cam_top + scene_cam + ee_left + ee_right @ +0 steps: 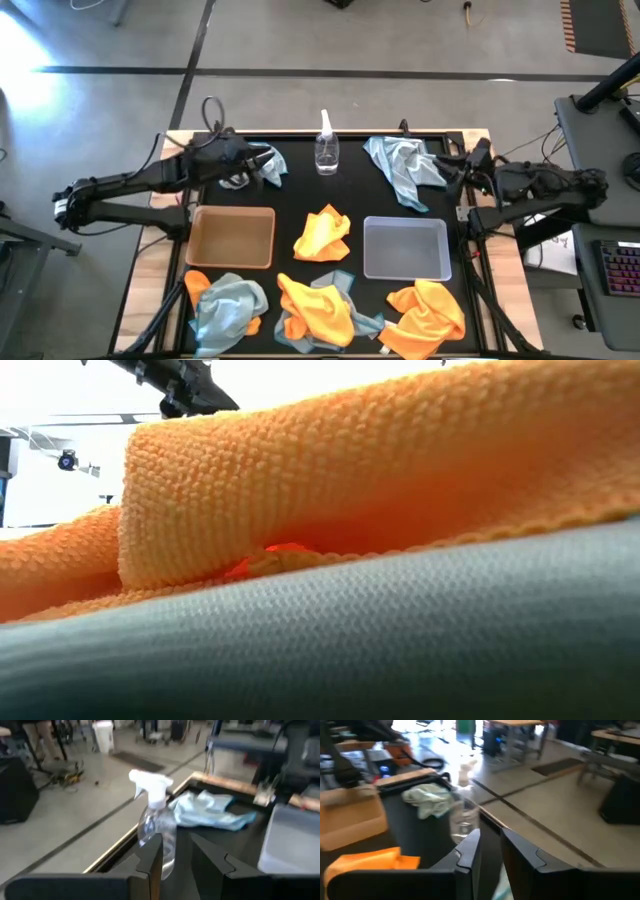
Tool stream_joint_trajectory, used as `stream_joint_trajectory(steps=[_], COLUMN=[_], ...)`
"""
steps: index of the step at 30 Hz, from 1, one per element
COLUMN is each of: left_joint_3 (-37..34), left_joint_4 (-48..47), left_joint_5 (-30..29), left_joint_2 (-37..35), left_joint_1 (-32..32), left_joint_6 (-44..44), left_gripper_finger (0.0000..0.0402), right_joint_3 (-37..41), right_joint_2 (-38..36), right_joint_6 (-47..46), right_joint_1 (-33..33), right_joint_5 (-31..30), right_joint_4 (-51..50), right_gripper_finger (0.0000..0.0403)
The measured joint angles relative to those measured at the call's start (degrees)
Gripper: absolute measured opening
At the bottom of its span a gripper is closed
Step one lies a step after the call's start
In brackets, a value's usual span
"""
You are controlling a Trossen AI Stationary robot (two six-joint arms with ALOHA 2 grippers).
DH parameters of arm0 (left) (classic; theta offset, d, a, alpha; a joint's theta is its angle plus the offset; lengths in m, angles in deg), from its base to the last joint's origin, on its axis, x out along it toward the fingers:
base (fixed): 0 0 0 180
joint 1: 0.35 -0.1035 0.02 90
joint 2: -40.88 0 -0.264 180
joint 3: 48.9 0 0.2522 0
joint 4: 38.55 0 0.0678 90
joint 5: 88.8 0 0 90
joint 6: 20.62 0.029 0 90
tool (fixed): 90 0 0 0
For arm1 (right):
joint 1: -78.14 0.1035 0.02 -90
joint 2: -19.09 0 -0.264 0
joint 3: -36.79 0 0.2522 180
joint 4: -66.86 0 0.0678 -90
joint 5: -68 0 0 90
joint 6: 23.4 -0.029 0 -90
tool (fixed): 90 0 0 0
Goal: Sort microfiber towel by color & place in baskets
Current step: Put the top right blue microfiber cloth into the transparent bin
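The left gripper (262,166), fingers narrowly parted and empty, hovers beside a blue towel (272,163). The right gripper (452,172), likewise parted and empty, sits beside another blue towel (402,165).

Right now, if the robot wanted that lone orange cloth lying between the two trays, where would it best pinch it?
Probably at the raised, bunched fold near the top of the orange towel, coming straight down from above. The cloth lies crumpled on the black table, so the fold gives the fingers something to close on, and nothing touches it: the tan basket and clear basket sit apart on either side.
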Motion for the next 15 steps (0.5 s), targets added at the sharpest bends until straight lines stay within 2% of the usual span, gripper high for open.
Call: stream_joint_trajectory(steps=[4, 8, 15], left_joint_3=[2.0, 1.5, 0.0], left_joint_4=[-1.2, -0.8, 0.5], left_joint_5=[-0.3, -0.4, -0.4], left_joint_2=[2.2, 2.9, 3.2], left_joint_1=[0.0, 0.0, 0.0], left_joint_6=[1.2, 1.3, 1.0], left_gripper_finger=[0.0078, 0.0078, 0.0078], right_joint_3=[-5.6, -10.1, -14.4], right_joint_2=[3.2, 5.6, 9.2], right_joint_6=[-8.1, -14.4, -15.3], right_joint_1=[-0.5, -3.0, -8.2], right_joint_5=[-2.7, -2.8, -2.1], right_joint_4=[-8.9, -18.0, -22.0], right_gripper_finger=[0.0068, 0.0068, 0.0068])
